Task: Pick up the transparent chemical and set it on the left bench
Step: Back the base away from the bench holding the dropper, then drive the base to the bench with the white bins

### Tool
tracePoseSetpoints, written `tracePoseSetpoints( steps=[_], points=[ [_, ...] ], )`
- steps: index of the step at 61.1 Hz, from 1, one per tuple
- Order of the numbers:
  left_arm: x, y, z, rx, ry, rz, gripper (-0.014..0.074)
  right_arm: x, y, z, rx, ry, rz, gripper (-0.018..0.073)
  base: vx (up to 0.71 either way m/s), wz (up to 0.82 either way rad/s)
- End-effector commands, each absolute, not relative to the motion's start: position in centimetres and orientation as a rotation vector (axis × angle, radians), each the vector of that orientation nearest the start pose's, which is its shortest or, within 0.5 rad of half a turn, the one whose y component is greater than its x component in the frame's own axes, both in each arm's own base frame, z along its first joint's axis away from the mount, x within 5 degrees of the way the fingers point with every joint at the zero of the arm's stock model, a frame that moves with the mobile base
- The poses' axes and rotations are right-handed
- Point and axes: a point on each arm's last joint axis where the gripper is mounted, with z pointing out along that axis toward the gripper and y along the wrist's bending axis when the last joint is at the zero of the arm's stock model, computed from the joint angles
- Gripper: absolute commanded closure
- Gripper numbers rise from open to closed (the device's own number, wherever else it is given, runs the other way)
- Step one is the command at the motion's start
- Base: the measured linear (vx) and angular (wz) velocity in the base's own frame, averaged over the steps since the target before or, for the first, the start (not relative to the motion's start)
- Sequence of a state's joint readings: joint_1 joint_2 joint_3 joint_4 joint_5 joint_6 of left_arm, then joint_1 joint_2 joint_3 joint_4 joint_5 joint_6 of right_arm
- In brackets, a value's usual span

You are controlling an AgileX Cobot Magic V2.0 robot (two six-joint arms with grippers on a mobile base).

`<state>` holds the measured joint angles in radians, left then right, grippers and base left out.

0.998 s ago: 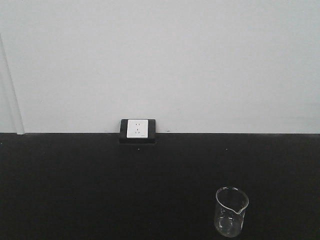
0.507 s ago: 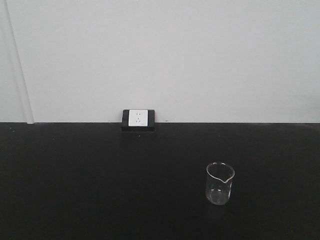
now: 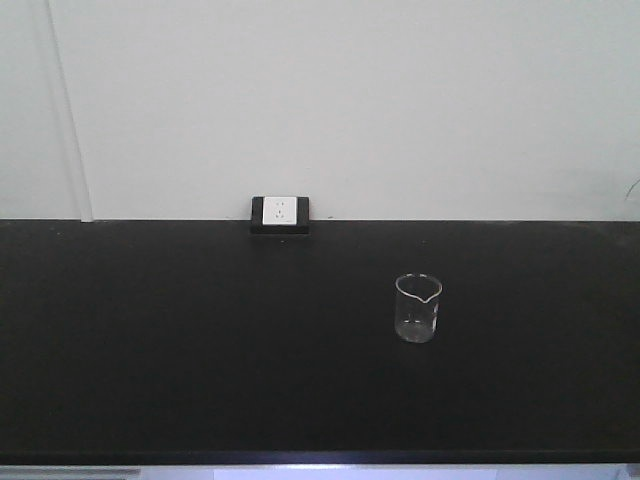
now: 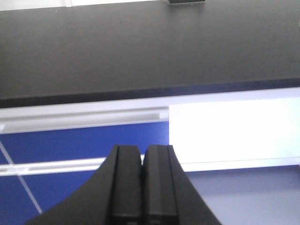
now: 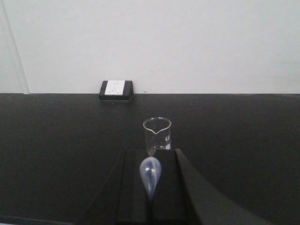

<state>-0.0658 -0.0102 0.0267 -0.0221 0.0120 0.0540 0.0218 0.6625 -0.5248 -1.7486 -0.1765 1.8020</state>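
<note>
The transparent chemical, a small clear glass beaker (image 3: 417, 310) with a pour lip, stands upright on the black worktop, right of centre. I see no dropper inside it. In the right wrist view it (image 5: 157, 136) stands just beyond my right gripper (image 5: 151, 154), which is shut on the bulb of a pale clear dropper (image 5: 150, 172). My left gripper (image 4: 142, 149) is shut and empty, held above and in front of the worktop's front edge. The left bench with the sink is out of view. Neither gripper shows in the front view.
The black worktop (image 3: 200, 330) carries a white socket in a black frame (image 3: 279, 211) at the white wall; the socket also shows in the right wrist view (image 5: 115, 87). Under the worktop's front edge are blue cabinet fronts (image 4: 70, 140) and a white panel (image 4: 234, 131).
The front view has drawn back from the bench. The beaker and socket look smaller and sit higher in the frame, and the worktop's front edge now shows.
</note>
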Motion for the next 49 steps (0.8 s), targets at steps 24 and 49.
tracePoseSetpoints(
  steps=[24,49],
  points=[
    [5.50,-0.36,20.63,0.064,1.429,-0.035,0.0600,14.08,1.57,34.01,-0.119,1.615,0.139,0.0562,-0.37,0.36],
    [5.50,-0.36,20.63,0.064,1.429,-0.035,0.0600,14.06,1.58,34.02,-0.120,1.615,0.140,0.0562,-0.31,0.71]
  ],
)
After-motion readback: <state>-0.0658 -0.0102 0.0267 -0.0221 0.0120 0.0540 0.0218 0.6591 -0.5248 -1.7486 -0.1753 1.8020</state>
